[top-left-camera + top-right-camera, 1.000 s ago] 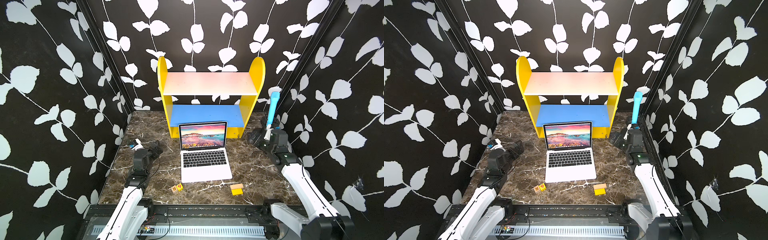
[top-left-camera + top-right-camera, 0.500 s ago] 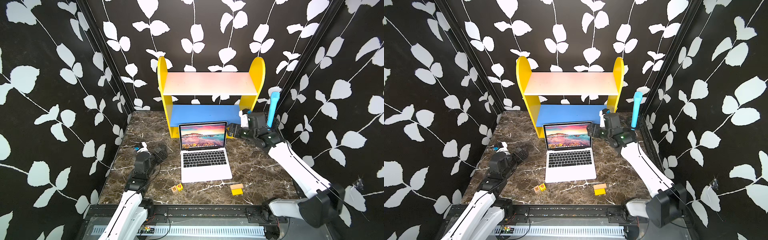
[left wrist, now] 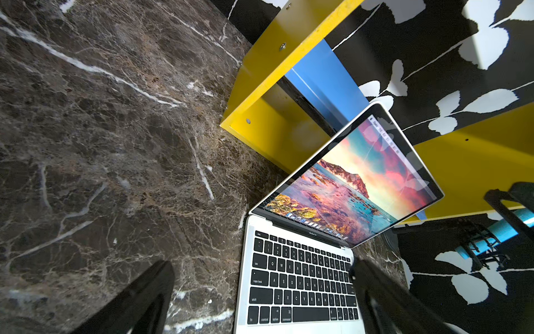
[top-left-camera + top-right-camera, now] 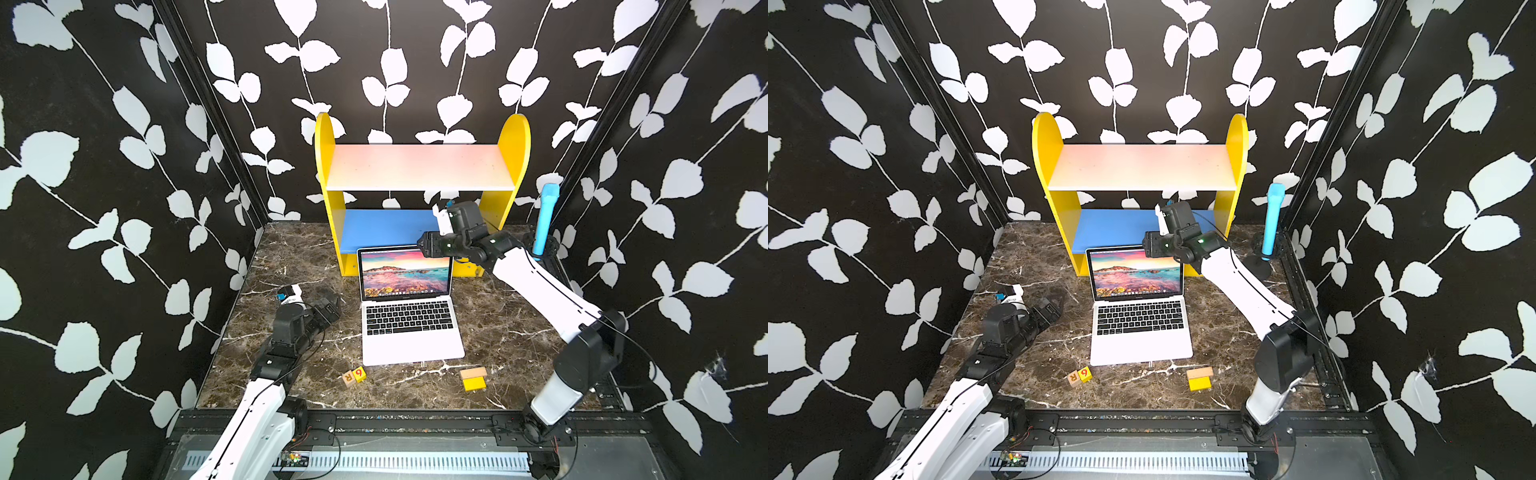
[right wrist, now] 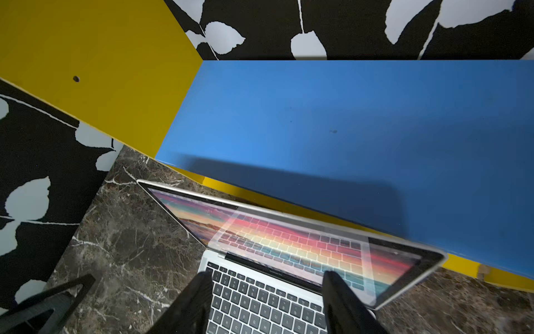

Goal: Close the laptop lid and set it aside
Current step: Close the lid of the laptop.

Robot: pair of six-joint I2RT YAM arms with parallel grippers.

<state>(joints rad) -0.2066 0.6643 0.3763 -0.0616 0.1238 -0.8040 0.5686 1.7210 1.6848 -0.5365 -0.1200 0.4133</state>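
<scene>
Centre of frame, on marble worktop (image 4: 498, 316): laptop (image 4: 411, 332) open, laptop lid (image 4: 405, 272) raised, screen lit, just in front of yellow shelf unit (image 4: 515, 158). Right hand (image 4: 426, 249) hovers at lid's upper right corner, part-spread, holding nothing; placed, I judge, to push lid down. Left hand (image 4: 330, 306) low, left of keyboard, spread wide, empty; likely ready to steady base.

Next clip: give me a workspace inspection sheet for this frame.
Surface: brown marble tabletop, no spills seen.
Job's things: laptop centred before yellow shelf unit; laptop lid open, screen lit.
Clutter: two letter blocks, wood-and-yellow blocks near front; blue cylinder on stand, back right.
End effectors: left end effector open, left of laptop, apart; right end effector open at lid's upper right corner, contact unclear.
Cables: black leads along both arms.
Surroundings: black leaf-patterned walls.
</scene>
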